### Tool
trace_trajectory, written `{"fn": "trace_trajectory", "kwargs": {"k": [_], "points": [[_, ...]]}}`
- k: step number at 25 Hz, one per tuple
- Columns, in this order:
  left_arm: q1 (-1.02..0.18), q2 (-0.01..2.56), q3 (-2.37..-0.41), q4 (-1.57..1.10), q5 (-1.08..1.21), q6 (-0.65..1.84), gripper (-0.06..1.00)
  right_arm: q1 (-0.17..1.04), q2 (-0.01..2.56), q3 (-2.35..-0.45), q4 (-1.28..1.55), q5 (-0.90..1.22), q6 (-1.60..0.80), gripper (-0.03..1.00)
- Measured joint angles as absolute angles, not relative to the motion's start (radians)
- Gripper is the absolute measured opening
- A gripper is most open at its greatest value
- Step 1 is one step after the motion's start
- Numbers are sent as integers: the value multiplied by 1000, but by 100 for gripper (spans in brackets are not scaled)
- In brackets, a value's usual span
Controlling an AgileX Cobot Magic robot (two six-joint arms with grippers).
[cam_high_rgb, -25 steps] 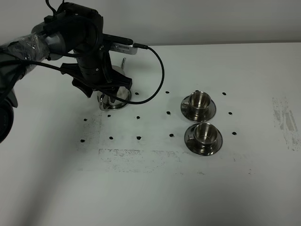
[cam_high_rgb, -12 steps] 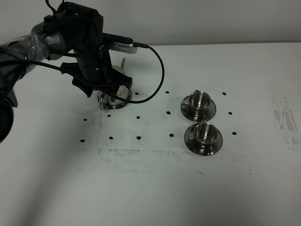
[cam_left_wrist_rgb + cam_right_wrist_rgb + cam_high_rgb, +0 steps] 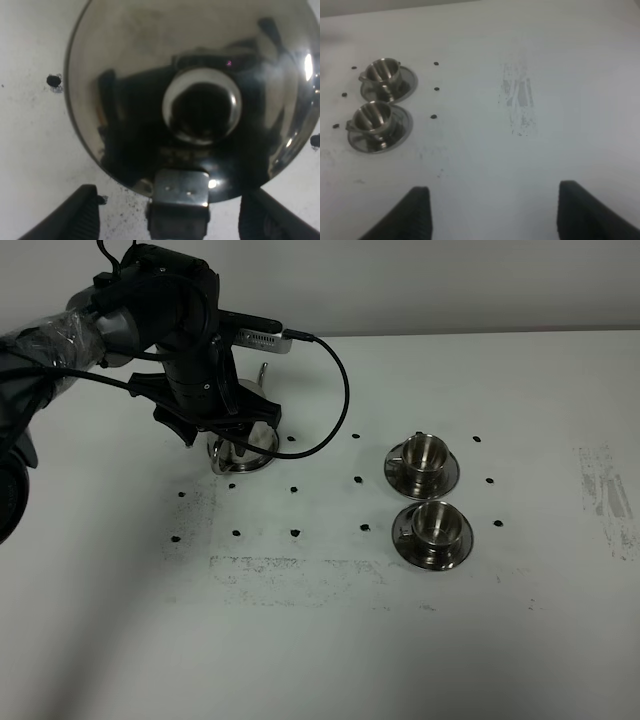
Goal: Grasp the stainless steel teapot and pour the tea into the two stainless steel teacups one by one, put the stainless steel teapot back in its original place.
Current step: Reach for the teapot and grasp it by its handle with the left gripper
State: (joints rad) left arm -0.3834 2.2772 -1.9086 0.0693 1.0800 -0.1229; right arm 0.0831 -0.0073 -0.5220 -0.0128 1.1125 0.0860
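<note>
The stainless steel teapot point(image 3: 250, 445) stands at the back left of the table, mostly hidden under my left arm. A shiny rim under it may be its disc, the original place point(image 3: 258, 462). Its domed lid and knob point(image 3: 202, 105) fill the left wrist view. My left gripper point(image 3: 177, 220) hangs over the pot point(image 3: 228, 435), open, its fingers point(image 3: 82, 215) standing apart on either side of the handle point(image 3: 179, 195). The two stainless steel teacups point(image 3: 425, 452) point(image 3: 437, 523) sit on saucers right of centre, also seen as cups point(image 3: 382, 71) point(image 3: 371, 116). The tea is hidden. My right gripper point(image 3: 492, 215) is open over bare table.
Small black dots point(image 3: 294, 531) mark a grid on the white table point(image 3: 320, 640). A black cable point(image 3: 340, 390) loops from the left wrist toward the cups. Scuffed grey patches lie at the front point(image 3: 290, 570) and far right point(image 3: 605, 495).
</note>
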Motion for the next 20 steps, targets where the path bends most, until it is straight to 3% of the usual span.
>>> {"fn": "trace_trajectory", "kwargs": {"k": [20], "points": [[-383, 2303, -1912, 66, 1074, -126, 58, 83, -7, -522, -13, 1113, 86, 52]]}}
